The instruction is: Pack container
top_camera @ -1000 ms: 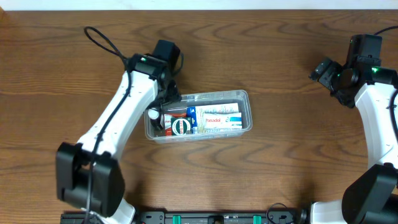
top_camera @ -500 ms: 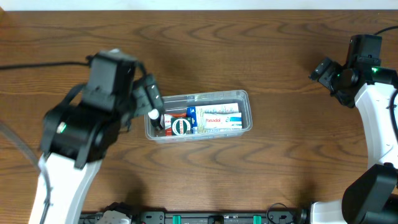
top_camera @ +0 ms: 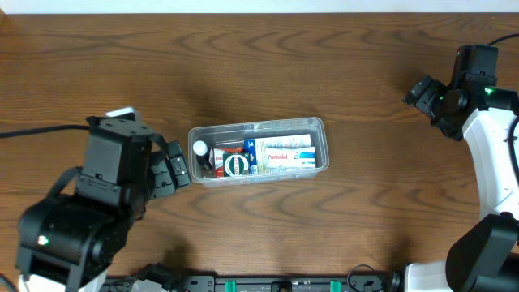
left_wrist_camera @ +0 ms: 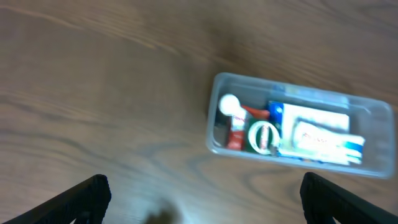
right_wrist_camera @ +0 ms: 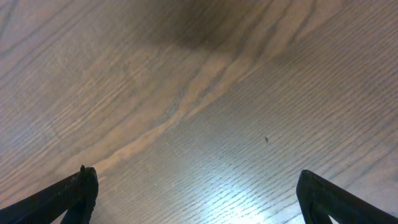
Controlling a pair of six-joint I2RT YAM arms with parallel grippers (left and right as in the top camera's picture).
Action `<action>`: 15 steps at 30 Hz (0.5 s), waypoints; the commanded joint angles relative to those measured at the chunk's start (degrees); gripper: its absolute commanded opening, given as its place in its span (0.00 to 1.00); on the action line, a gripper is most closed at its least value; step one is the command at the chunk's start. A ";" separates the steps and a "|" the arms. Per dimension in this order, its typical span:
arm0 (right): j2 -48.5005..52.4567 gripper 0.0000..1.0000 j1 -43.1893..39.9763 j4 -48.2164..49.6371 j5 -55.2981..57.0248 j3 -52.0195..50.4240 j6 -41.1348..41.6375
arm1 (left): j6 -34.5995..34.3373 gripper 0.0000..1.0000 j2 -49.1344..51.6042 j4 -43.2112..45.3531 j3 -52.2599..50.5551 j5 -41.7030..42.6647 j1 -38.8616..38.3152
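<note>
My left gripper [top_camera: 174,169] has just backed out of the container. A second ago it was down over the left end; now it hangs clear, fingers [left_wrist_camera: 87,194] spread wide with nothing between them. I take that as a release done, and packing looks close to finished. The container [top_camera: 323,146] lies ahead of those fingers, toward the right one, not touching. It is clear plastic and holds a bottle [top_camera: 200,148], a small green box [top_camera: 236,165] and a Panadol box [top_camera: 280,156] side by side. Farthest off, my right gripper [top_camera: 422,91] hasn't moved, its fingers spread over bare table [right_wrist_camera: 199,124].
</note>
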 commanded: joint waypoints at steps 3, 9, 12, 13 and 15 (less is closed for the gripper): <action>0.15 0.99 -0.26 -0.07 0.22 0.07 0.61 | 1.31 0.98 -5.81 12.55 -13.46 -5.05 1.95; 0.15 0.99 -0.26 -0.07 0.22 0.07 0.61 | 1.29 0.98 -16.96 36.48 -34.56 -3.89 5.97; 0.15 0.99 -0.26 -0.07 0.22 0.07 0.61 | 1.31 0.98 -22.62 45.99 -44.09 -1.86 7.48; 0.15 0.99 -0.26 -0.07 0.22 0.07 0.61 | 1.31 0.98 -24.35 48.28 -46.75 -0.98 8.04; 0.15 0.99 -0.26 -0.07 0.22 0.07 0.61 | 1.31 0.98 -28.06 52.81 -52.26 0.92 9.46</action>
